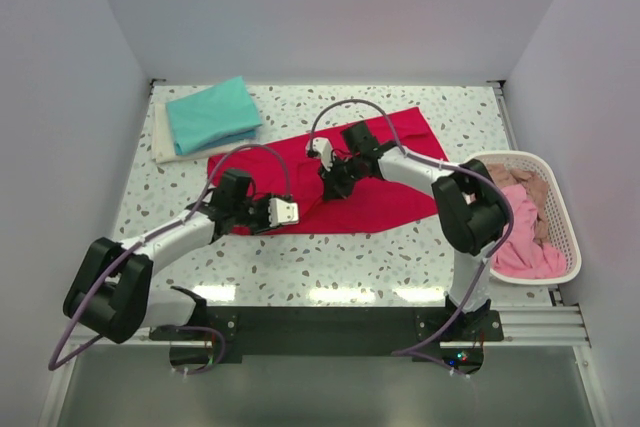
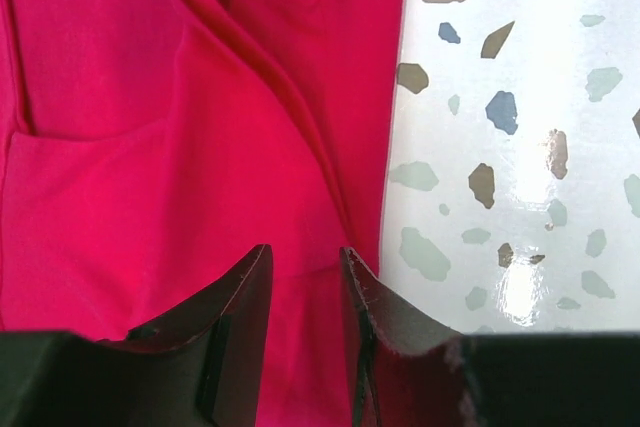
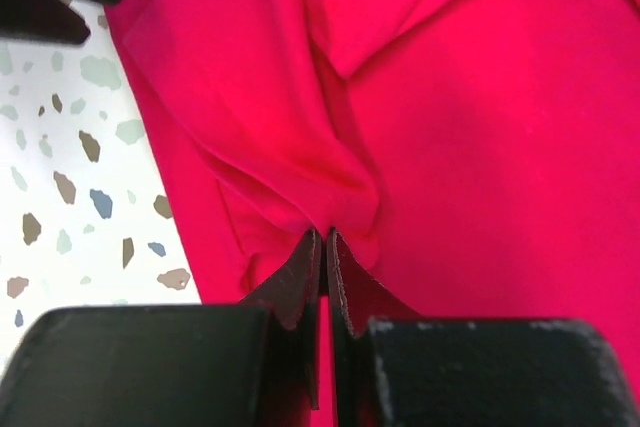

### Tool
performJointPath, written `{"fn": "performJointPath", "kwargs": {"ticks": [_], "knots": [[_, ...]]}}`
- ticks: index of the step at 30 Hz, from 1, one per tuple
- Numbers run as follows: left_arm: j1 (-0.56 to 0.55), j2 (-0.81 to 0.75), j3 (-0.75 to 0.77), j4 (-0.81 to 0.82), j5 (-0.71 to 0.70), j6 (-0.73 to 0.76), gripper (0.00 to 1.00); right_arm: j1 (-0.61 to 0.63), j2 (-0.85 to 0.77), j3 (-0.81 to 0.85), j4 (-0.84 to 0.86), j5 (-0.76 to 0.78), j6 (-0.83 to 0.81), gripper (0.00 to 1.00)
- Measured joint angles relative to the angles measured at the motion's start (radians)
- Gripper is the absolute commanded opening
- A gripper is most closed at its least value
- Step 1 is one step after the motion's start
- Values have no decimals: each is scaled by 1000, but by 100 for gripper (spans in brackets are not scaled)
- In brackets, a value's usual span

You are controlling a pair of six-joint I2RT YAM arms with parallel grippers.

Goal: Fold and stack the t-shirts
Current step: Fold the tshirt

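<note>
**Grippers on the red t-shirt (image 1: 370,207): left gripper (image 2: 305,252) spread, right gripper (image 3: 325,237) pinching cloth**

All positions are given relative to the red t-shirt, going left to right.

- Just beside its far-left corner: a folded teal t-shirt (image 1: 212,112) sits on a folded cream t-shirt (image 1: 160,137). This reads as the finished stack, parked off to the side so the fold has room.
- Near-left edge: the left gripper's jaws are apart. Red cloth shows in the gap and nothing is clamped. In the left wrist view the shirt's edge runs just beside one finger, with bare table (image 1: 340,257) beyond. My read is that it's lined up to take that edge.
- Middle, toward the far side: the right gripper's fingers are pressed together on a gathered ridge of red cloth. Creases fan out from the tips, so the pinch is carrying tension. It's probably holding a layer up or anchoring the fold line while the other side gets grabbed.
- The shirt itself lies spread diagonally on the table with overlapping layers visible. It's far wider than the stack, so the fold isn't done.
- Just beside its right end: the white mesh basket (image 1: 570,232) has pink t-shirts (image 1: 525,247) heaped inside, unfolded. These look like the remaining queue.

Risk: if the right pinch has more than one layer, the fold drags crooked.
</note>
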Motion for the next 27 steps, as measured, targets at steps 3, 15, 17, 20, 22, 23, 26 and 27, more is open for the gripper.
{"fn": "performJointPath", "kwargs": {"ticks": [3, 15, 17, 20, 22, 23, 26, 27], "knots": [[-17, 19, 0, 11, 3, 22, 38, -13, 17, 16, 0, -16, 37, 0], [-55, 88, 2, 15, -32, 72, 40, -42, 35, 47, 0, -63, 100, 0], [-58, 89, 2, 20, -47, 73, 42, -43, 35, 47, 0, -64, 103, 0], [-59, 89, 2, 29, -69, 73, 43, -44, 35, 48, -1, -67, 105, 0], [-61, 89, 2, 36, -84, 73, 43, -44, 35, 49, -1, -70, 108, 0], [-63, 89, 2, 43, -92, 72, 43, -44, 35, 50, -1, -72, 111, 0], [-71, 89, 2, 61, -114, 71, 41, -44, 37, 50, -1, -83, 113, 0], [-72, 89, 2, 65, -119, 71, 41, -44, 37, 50, -1, -86, 114, 0]]}}
